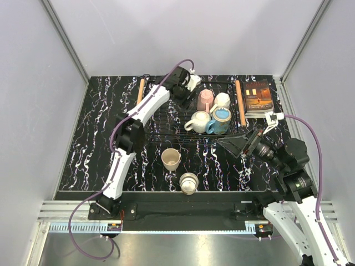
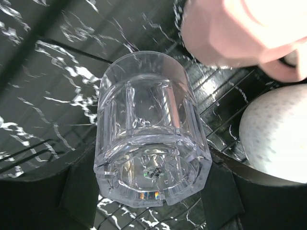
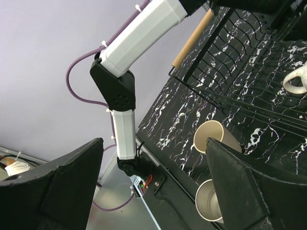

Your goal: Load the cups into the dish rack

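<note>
The left jaws grip the clear glass tumbler (image 2: 151, 129), the dish rack (image 1: 239, 105) just beneath them, apparently to seat it there. The right jaws gape empty, two cups (image 3: 215, 137) beyond them on the tabletop (image 1: 100, 138).

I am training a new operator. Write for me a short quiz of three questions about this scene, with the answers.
1. How many cups stand on the table outside the dish rack?
2. True or false: the right gripper is shut on a cup.
3. What does the left gripper hold? A) a pink mug B) a clear glass tumbler C) a book

Key:
1. Two: a cream cup and a second cup nearer the arm bases.
2. False. It is open and empty.
3. B.
</note>
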Controlling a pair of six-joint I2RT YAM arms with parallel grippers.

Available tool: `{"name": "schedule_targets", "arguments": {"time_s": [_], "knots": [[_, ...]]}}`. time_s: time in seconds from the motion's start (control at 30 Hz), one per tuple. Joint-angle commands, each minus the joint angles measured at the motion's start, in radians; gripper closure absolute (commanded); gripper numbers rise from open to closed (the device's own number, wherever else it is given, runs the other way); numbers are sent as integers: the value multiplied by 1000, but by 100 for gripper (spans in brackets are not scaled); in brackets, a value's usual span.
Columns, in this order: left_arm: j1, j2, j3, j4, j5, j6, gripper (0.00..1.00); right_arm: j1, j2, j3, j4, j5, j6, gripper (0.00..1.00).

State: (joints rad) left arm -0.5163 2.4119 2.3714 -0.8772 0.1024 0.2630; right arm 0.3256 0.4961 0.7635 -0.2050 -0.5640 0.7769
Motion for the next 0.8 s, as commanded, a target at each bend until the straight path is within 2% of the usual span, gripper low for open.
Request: {"name": "schedule_targets", "arguments": {"time_s": [0.0,0.27,0.3,0.33,0.4,0.43,0.5,0.53,0.77], "knots": [[-7,6,-43,60,-33,27,100,1,9,33,-5,32,-27,5],[-16,6,-75,67,-49,50,100,1,10,43,-27,50,-30,8],[-17,10,-71,69,-53,48,97,1,9,43,-27,50,-28,8],[-21,10,-67,69,-55,50,76,1,10,45,-28,50,-28,8],[-27,9,-75,67,-62,53,45,1,9,43,-30,52,-30,8],[-31,6,-78,70,-70,54,22,1,7,42,-31,53,-30,8],[-34,3,-78,72,-87,44,6,1,6,40,-31,52,-30,7],[-36,0,-80,73,-89,38,1,1,7,40,-31,50,-30,8],[-39,-48,-77,86,-63,8,1,1,15,40,-30,38,-39,7]]}}
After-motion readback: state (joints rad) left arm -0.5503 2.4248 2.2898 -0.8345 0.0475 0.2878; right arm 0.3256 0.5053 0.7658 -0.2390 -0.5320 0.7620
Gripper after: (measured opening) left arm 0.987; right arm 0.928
